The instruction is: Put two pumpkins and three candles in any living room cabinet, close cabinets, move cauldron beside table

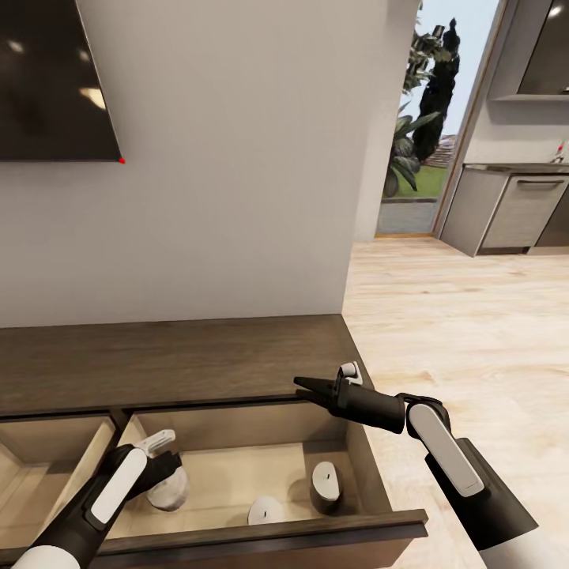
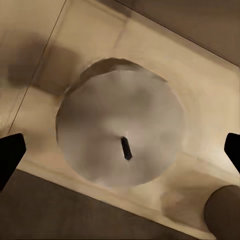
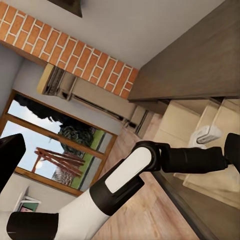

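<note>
The left gripper (image 2: 120, 150) hangs wide open over a stubby grey candle (image 2: 120, 132) inside the open brown wooden cabinet (image 1: 237, 545), holding nothing, so the candle can stay there.

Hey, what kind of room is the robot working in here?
Probably a living room of a home: a wall-mounted television above a low wooden cabinet, its drawer open with candles inside. A kitchen counter shows beyond.

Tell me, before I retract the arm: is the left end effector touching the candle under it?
Apart. In the left wrist view the candle sits between the fingertips of the left end effector with bare drawer floor on both sides.
</note>
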Motion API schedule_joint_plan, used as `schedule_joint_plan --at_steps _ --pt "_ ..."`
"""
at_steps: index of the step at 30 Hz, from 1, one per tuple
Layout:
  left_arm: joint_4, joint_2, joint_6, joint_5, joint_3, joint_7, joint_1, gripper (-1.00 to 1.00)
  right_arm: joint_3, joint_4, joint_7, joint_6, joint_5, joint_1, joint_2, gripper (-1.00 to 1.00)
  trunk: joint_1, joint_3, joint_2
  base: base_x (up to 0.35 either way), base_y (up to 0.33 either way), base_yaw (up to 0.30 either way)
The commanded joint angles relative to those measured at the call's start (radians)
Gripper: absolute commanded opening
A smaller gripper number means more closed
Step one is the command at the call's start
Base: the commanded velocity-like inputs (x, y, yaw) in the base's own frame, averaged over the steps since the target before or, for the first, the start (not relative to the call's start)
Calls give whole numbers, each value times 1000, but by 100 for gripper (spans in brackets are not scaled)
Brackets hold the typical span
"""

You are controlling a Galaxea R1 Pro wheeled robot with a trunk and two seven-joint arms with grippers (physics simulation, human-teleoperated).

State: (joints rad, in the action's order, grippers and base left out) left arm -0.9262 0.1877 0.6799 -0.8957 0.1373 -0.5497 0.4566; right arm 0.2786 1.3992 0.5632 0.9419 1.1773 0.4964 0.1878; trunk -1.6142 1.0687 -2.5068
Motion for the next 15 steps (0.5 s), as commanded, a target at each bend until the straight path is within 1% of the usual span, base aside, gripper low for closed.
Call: schedule_joint_plan --at_steps 1,12,15 --pt "0 2 0 -9 4 -10 1 100 1 0 4 2 -2 1 1 100 0 1 0 0 0 0" --pt "-19 3 -2 -10 0 -3 0 100 1 -7 4 2 -1 1 0 100 0 1 0 0 0 0" --pt "-35 3 -2 -13 -2 -4 0 100 1 -14 4 2 -2 1 0 100 2 -11 0 0 0 0"
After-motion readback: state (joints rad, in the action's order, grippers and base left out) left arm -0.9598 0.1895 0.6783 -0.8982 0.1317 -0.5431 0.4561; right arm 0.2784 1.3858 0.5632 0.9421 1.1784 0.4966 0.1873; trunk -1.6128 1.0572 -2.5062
